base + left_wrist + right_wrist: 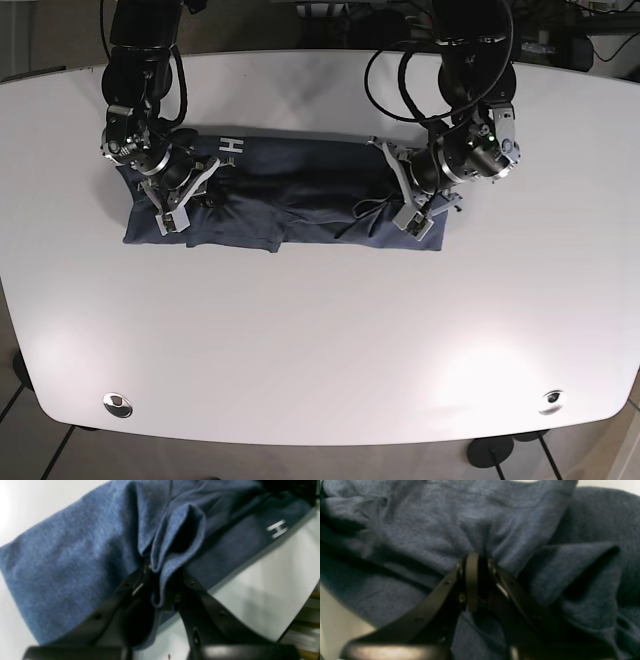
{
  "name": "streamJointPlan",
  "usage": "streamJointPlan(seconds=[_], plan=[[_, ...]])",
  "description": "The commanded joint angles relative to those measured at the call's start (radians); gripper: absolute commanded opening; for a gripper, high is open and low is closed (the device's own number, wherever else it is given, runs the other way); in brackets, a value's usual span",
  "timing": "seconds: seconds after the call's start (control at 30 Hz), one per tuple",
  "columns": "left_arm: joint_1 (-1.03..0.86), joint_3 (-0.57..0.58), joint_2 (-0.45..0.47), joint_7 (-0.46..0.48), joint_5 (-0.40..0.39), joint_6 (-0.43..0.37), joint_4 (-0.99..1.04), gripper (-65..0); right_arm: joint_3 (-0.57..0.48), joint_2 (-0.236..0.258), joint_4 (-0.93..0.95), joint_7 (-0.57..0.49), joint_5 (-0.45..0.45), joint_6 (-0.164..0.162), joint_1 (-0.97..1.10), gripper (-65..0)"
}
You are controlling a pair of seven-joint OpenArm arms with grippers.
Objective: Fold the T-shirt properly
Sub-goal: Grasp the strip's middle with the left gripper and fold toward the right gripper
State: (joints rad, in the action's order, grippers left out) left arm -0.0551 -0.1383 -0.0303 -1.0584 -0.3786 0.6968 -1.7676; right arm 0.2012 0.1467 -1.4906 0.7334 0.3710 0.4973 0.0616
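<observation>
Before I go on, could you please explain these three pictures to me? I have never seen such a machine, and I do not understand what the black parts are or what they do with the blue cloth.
This is a robot with two arms at a white table. The base view looks down from above. The other two pictures come from small cameras fixed near each arm's wrist, so they show the clamp from very close.

The blue cloth is a T-shirt, lying as a long band across the table. It bears a white letter "H".

The black parts are the grippers, which work like two-fingered hands. The left gripper, on the right side of the base view, is closed on a fold of the shirt. The right gripper also pinches bunched fabric at the other end. So both arms hold the shirt, one at each end.
</observation>
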Motion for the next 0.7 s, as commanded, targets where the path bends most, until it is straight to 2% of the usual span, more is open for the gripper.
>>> streamJointPlan(seconds=[0.03,0.13,0.2,0.23,0.27,0.33,0.4,0.47,0.57,0.63,0.7], plan=[[0.014,0.038,-0.004,0.023,-0.020,0.001,-0.013,-64.6,0.001,0.008,-0.012,0.007,0.004,-0.001,-0.006,-60.2],[0.014,0.093,-0.004,0.062,-0.020,0.001,-0.012,-62.9,0.001,-0.003,-0.012,0.007,0.004,-0.001,-0.007,-60.2],[0.014,0.128,-0.001,0.091,-0.027,-0.027,0.013,-52.1,0.001,-0.015,-0.012,0.007,-0.004,-0.001,-0.007,-60.2],[0.018,0.128,-0.003,0.093,-0.027,-0.062,0.019,-43.2,-0.001,-0.019,-0.012,0.007,-0.002,-0.001,-0.006,-60.2],[0.033,0.130,-0.004,0.093,-0.027,-0.085,0.021,-37.6,-0.001,-0.019,-0.012,0.007,0.000,-0.001,-0.006,-60.2],[0.054,0.148,-0.032,0.089,-0.024,-0.145,0.022,-28.6,-0.001,-0.020,-0.012,0.007,0.003,-0.001,-0.006,-60.2],[0.054,0.190,-0.044,0.089,-0.027,-0.213,0.015,-23.5,-0.001,-0.020,-0.012,0.007,0.004,-0.001,-0.006,-60.2],[0.057,0.243,-0.049,0.089,-0.029,-0.234,0.013,-21.1,-0.001,-0.020,-0.012,0.007,0.003,-0.001,-0.006,-60.2],[0.079,0.314,-0.046,0.088,-0.046,-0.233,-0.022,-21.0,-0.001,-0.020,-0.015,0.007,0.004,-0.001,-0.009,-60.2],[0.082,0.319,-0.038,0.089,-0.092,-0.233,-0.048,-21.0,0.004,-0.020,-0.040,0.007,0.004,-0.001,-0.010,-60.2],[0.085,0.277,-0.003,0.093,-0.136,-0.233,-0.056,-21.0,0.004,-0.020,-0.092,0.007,0.004,-0.001,-0.010,-60.2]])
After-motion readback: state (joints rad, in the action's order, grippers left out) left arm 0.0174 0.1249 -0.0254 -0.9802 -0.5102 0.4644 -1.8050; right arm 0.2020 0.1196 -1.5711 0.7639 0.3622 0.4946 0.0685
